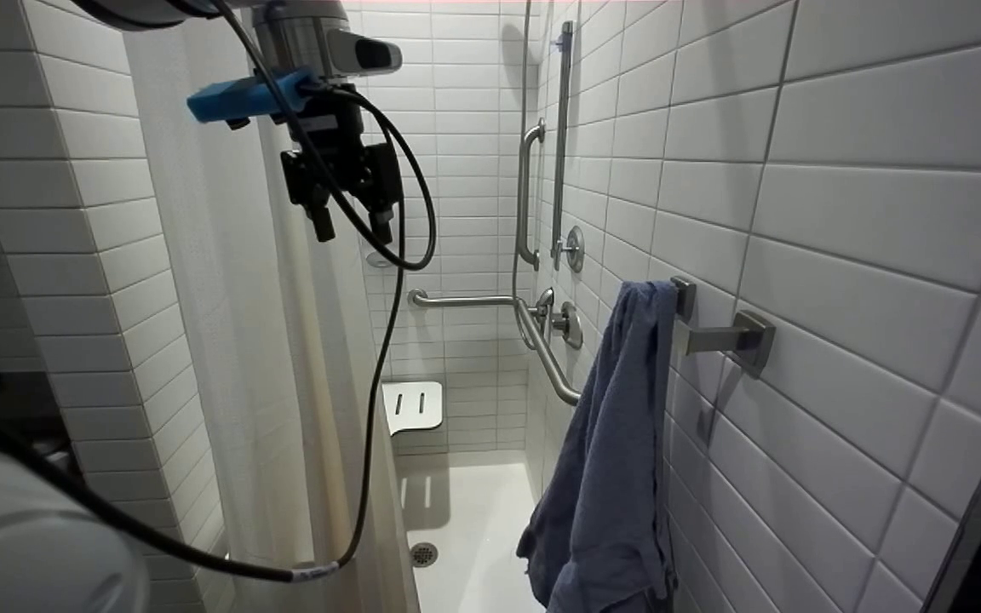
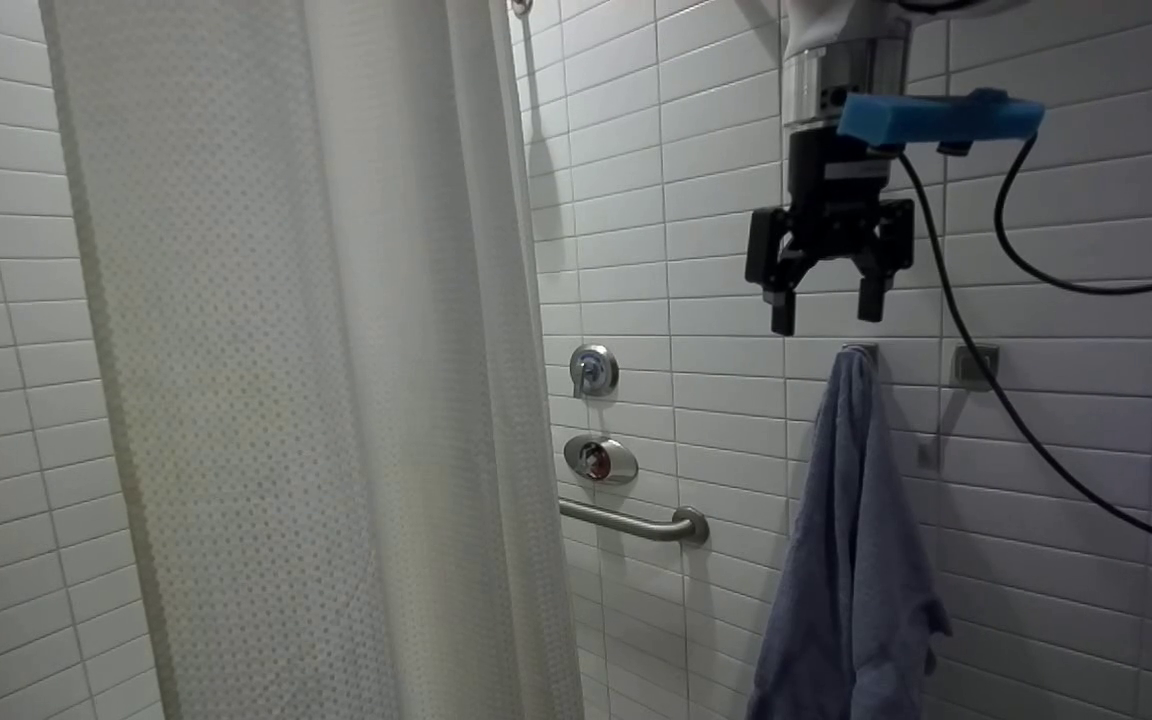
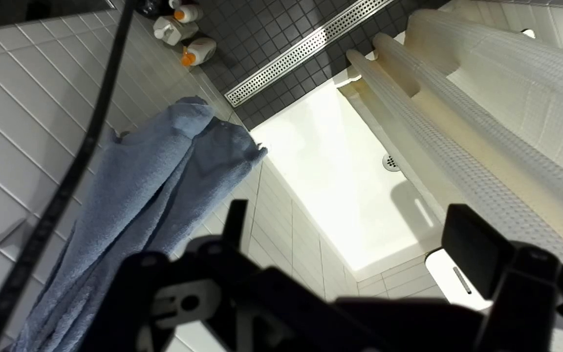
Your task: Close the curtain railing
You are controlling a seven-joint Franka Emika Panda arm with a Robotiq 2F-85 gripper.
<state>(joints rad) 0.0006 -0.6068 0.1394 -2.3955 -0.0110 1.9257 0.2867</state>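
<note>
The white fabric curtain hangs in long vertical folds along one side of the shower opening. It also shows in an exterior view and at the right of the wrist view. Its top and rail are out of view. My gripper is open, points down and holds nothing. In an exterior view it is apart from the curtain, above and near the hung towel. In the wrist view its fingers stand wide apart, with the shower floor between them and the curtain beyond the right finger.
A blue-grey towel hangs from a wall hook by the tiled wall. Another hook sticks out nearby. Grab bars and a white folding seat are inside the shower. A black cable loops from the wrist. Bottles stand on the floor.
</note>
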